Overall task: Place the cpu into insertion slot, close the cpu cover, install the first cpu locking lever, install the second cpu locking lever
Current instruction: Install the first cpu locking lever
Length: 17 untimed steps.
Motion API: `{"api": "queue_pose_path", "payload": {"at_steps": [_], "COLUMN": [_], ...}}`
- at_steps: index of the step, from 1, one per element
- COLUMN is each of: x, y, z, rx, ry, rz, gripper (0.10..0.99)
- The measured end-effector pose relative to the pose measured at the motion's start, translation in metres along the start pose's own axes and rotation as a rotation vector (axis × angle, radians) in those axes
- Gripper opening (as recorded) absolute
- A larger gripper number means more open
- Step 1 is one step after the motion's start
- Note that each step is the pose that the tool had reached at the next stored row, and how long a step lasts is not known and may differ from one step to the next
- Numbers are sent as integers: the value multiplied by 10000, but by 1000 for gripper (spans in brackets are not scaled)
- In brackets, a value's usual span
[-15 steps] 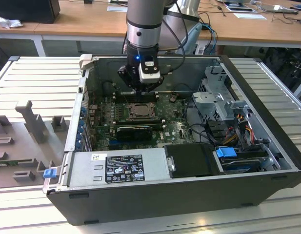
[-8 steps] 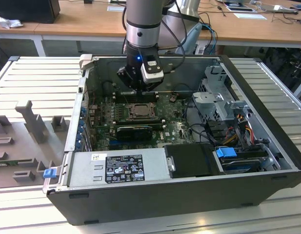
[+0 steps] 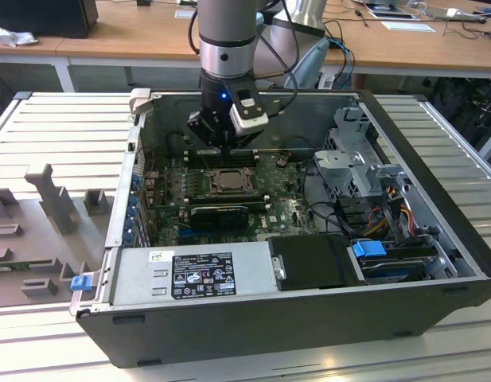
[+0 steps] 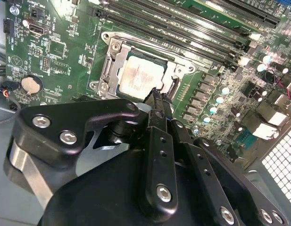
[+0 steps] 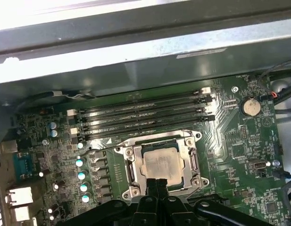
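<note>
— So which step is the arm [image 3: 225, 32] on, going by this?

— Looks like the seating part is done, imo. The cpu [image 4: 140, 77] lies flat and square inside the insertion slot [image 5: 160, 147], pale face up, in the middle of the green motherboard [image 3: 285, 211] inside the open case [image 3: 309, 318] on the worktop [image 3: 62, 135]. The cpu cover [image 5: 130, 165] seems to be down around it too, silvery frame hugging the chip on all sides, though whether it's fully flat is hard to call.

— And the jaws?

— Pinched together with nothing between them. In the second wrist view the fingertips [image 4: 157, 96] sit right at the edge of the cover, just beside the chip's corner, either touching the frame or a hair off it; can't tell which. So this poster's guess is the cover-closing step, or the very start of lever work.

— Levers latched?

— Can't pick the locking levers out well enough to say. Any push from here calls for contact on the metal frame or a lever, not on the chip's face. It also wants a steady, straight press, since the memory slots [image 5: 145, 115] and small capacitors [image 5: 81, 175] are packed close by.
</note>
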<state>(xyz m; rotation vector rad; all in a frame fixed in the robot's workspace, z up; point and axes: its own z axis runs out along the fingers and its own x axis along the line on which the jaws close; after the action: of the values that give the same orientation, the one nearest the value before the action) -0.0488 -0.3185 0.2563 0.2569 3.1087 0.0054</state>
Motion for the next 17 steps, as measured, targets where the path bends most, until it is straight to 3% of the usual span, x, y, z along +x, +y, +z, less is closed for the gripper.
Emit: {"api": "queue_pose_path", "payload": {"at_steps": [11,17], "x": [70,146], "y": [-12,-25], "z": [-2,-4], "rx": [0,-1], "ry": [0,1], "rz": [-7,-8], "gripper": [106,106]}}
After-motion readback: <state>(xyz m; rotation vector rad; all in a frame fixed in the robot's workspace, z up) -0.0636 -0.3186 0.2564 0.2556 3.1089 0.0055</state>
